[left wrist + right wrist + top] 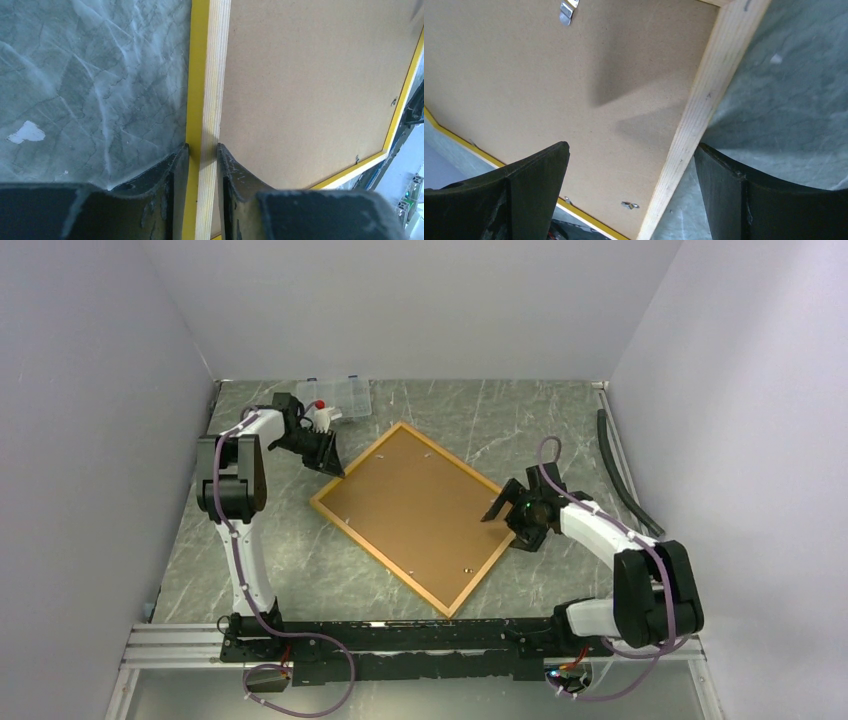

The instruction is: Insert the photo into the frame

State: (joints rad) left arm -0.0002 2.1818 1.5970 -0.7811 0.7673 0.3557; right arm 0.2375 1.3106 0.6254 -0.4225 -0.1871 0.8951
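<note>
Green marble table (520, 410): frame (212, 100) is lying back-up at centre. We're pinching its rail with the left gripper (201, 165); right gripper (631, 165) is gaping over the opposite edge. We're judging it stiff and light, so grip the rails.

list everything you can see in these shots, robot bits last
frame: one, yellow-orange border with a pale wood back, lying back side up at an angle mid-table
backing board: one, plain brown, set inside the frame
metal clips: several, silver, around the board's edges
compartment box: one, clear plastic, far left of the table
strip: one, dark, along the right wall
table: one, grey-green marbled
left gripper: one, black with a small white and red part, closed on the frame's left rail
right gripper: one, black, open wide, straddling the frame's right edge
</note>
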